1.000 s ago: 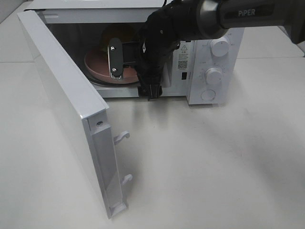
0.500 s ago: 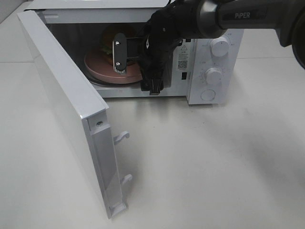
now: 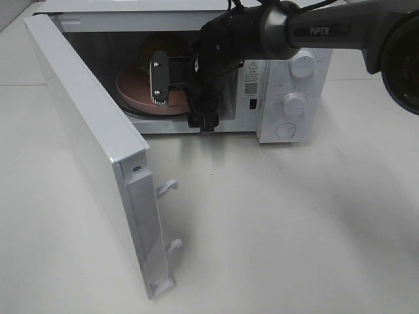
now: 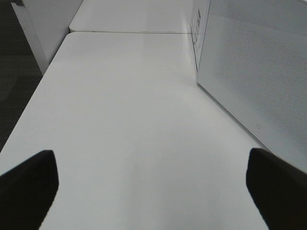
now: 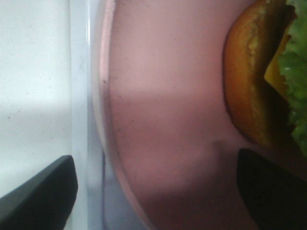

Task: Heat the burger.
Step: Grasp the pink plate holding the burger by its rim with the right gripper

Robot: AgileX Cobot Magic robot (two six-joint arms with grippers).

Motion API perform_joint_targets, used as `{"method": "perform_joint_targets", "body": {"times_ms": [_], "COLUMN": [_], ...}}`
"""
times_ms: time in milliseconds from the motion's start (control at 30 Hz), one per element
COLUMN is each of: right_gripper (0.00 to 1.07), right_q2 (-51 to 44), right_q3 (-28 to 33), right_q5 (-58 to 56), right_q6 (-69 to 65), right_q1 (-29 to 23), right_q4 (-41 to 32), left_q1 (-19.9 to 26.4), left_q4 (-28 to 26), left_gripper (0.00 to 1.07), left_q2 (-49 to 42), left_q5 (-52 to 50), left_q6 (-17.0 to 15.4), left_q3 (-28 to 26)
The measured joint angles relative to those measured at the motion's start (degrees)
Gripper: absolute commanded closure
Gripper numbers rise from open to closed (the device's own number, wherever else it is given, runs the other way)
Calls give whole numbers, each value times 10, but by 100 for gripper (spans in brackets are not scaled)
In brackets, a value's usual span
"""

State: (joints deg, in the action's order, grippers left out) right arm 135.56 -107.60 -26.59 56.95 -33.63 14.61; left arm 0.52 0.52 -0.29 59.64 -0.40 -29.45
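White desk (image 3: pixel 294 222) carries a boxy white microwave oven (image 3: pixel 294 78) whose hinged white door (image 3: pixel 85 131) stands swung wide open. Inside the cavity the tall round burger (image 3: pixel 157 47), with glossy golden-brown buns, frilly green lettuce and yellow filling, sits on a round pink plate (image 3: pixel 134 91), toward the plate's far side. The plate rests on a clear glass turntable (image 5: pixel 91 96). The right gripper (image 5: pixel 158 196) reaches into the opening just above the plate's near rim, its fingers (image 5: pixel 38 191) spread apart and pinching nothing, close to the burger but not touching it. Beside the microwave's outer wall, the left gripper (image 4: pixel 153 191) hovers over the desk with its fingers (image 4: pixel 29 187) spread wide, holding nothing
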Motion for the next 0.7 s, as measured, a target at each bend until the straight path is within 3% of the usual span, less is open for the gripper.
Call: {"method": "perform_joint_targets", "body": {"times_ms": [700], "right_gripper": [27], "right_q2": [13], "right_q3": [-11], "right_q5": [1], "right_q6": [-5], "right_q1": [-19], "right_q4": [2], "left_q1": [0], "left_q4": [38], "left_gripper": [7], "left_q2": [0], "left_q5": [0], "left_q6": [0], "left_q3": [0]}}
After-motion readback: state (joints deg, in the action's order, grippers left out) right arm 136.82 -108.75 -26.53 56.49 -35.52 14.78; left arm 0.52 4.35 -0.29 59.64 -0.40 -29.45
